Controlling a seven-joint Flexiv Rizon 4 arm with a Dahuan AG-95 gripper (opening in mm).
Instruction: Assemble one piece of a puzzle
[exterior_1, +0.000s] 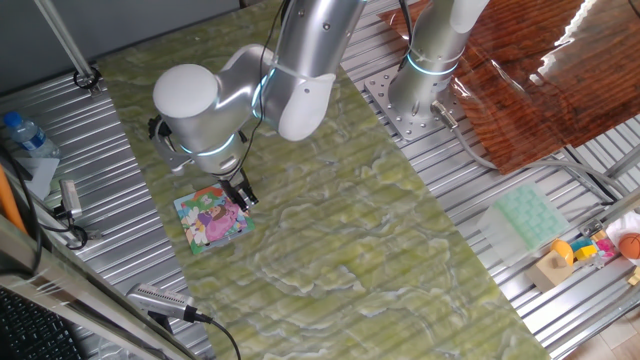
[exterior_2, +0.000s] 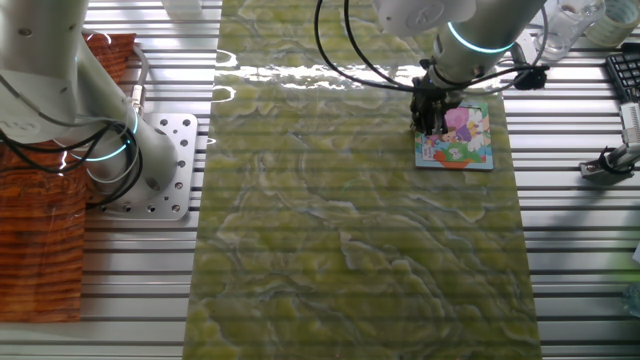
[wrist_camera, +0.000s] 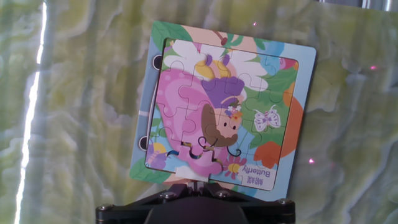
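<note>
So the claw (exterior_1: 243, 196) sits right over the puzzle (wrist_camera: 224, 106) at its 6 o'clock edge, where the piece (wrist_camera: 198, 163) looks barely seated, it's closed, not spread, and any sideways drag could pop it out.

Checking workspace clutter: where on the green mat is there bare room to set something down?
The mat is bare from the puzzle across to the tray side, and toward the arm's base. It is crowded only at the puzzle, where the gripper hangs.
</note>
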